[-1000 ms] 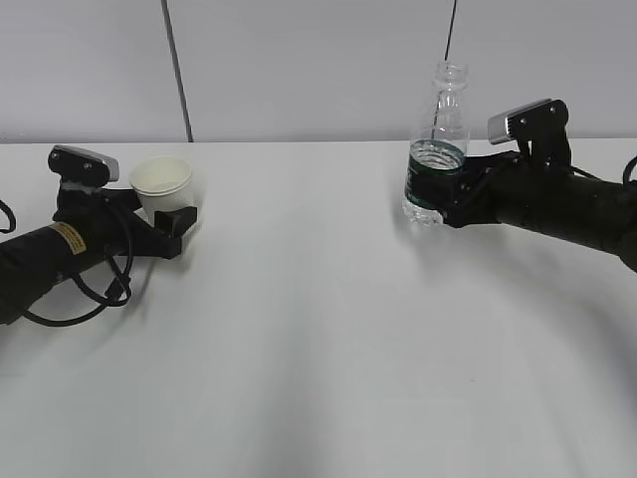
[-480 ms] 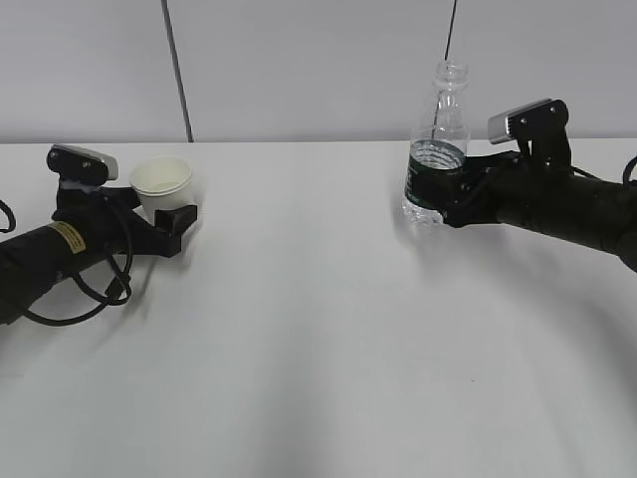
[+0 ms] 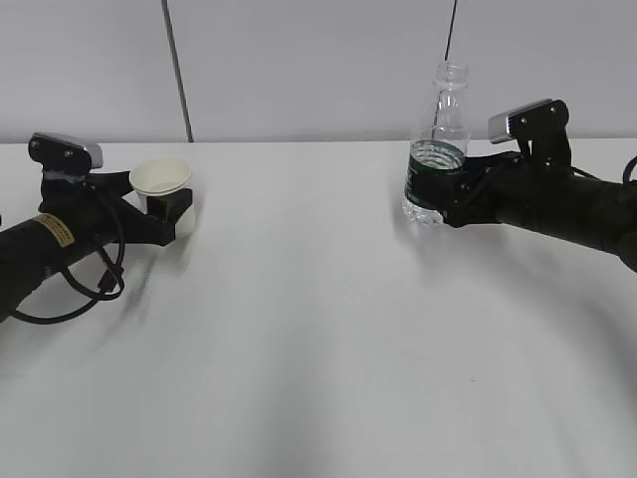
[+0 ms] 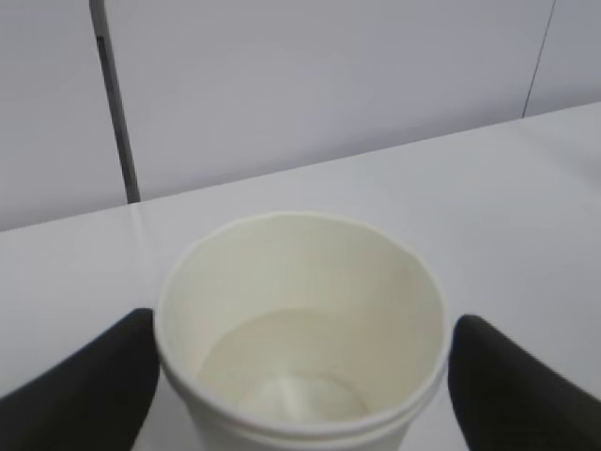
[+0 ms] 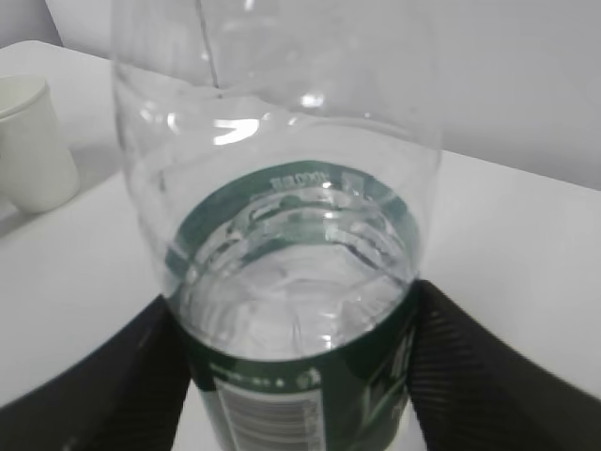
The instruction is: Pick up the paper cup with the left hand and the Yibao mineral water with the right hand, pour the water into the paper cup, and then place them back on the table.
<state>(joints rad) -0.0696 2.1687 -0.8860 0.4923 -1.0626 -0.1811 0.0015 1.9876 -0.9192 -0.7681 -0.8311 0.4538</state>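
The white paper cup point(image 3: 162, 179) stands upright on the table point(image 3: 299, 329) at the far left, and a little clear water shows in its bottom point(image 4: 300, 376). My left gripper point(image 3: 171, 207) is open, a black finger point(image 4: 75, 385) on each side of the cup's wall; a thin gap shows at the right finger. The Yibao mineral water point(image 3: 438, 149), clear, uncapped and green-labelled, is held upright at the right with water up to its label. My right gripper point(image 3: 443, 194) is shut on its label band, both fingers point(image 5: 488, 376) pressed against the bottle point(image 5: 282, 188). Its base is a little above the table.
The white tabletop stretches wide and bare between the two arms and toward the front edge. A grey wall with a dark vertical seam point(image 3: 177, 70) rises behind it. From the right wrist view the cup point(image 5: 33, 141) shows far off to the left.
My left arm has drawn back to the left while the cup stays in place, its fingers a touch wider. The right arm and bottle have not moved.
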